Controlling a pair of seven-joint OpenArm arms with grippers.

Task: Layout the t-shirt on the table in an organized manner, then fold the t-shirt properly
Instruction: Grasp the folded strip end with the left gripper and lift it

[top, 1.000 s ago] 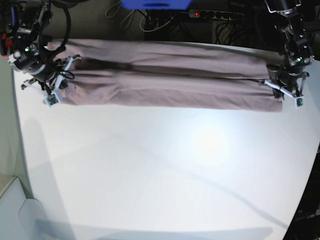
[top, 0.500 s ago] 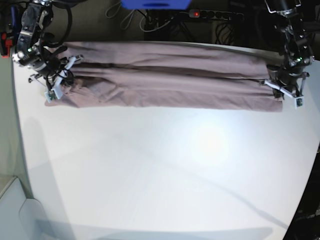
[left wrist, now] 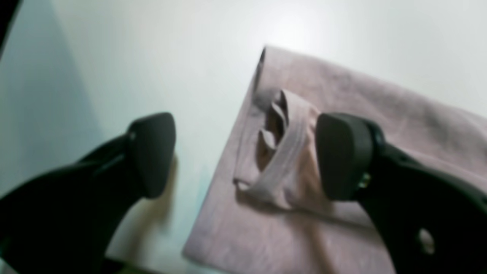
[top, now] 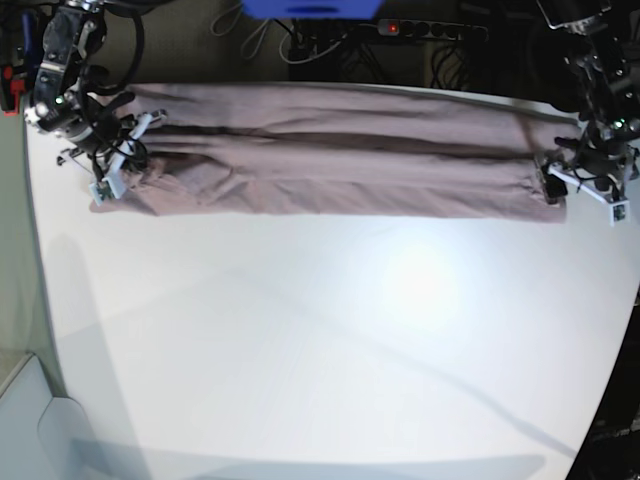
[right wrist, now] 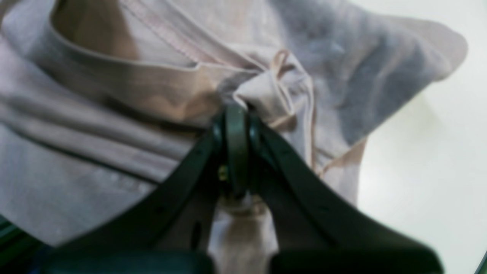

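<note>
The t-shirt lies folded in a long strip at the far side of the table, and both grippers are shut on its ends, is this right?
Not quite. Only the right gripper is shut on the t-shirt. The left wrist view shows the left gripper open above its end. The strip does lie at the table's far side.

Soft, wrinkly matt cloth t-shirt (top: 330, 150) – smooth white table (top: 320, 340), faintly glossy

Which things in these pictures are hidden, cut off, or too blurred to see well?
- Left wrist view: the t-shirt runs past the right edge; the open left gripper covers part of it.
- Right wrist view: blurred; the shut right gripper hides the pinched cloth between its tips.
- Base view: the table is cut off by the bottom edge; both grippers are too small to judge.
</note>
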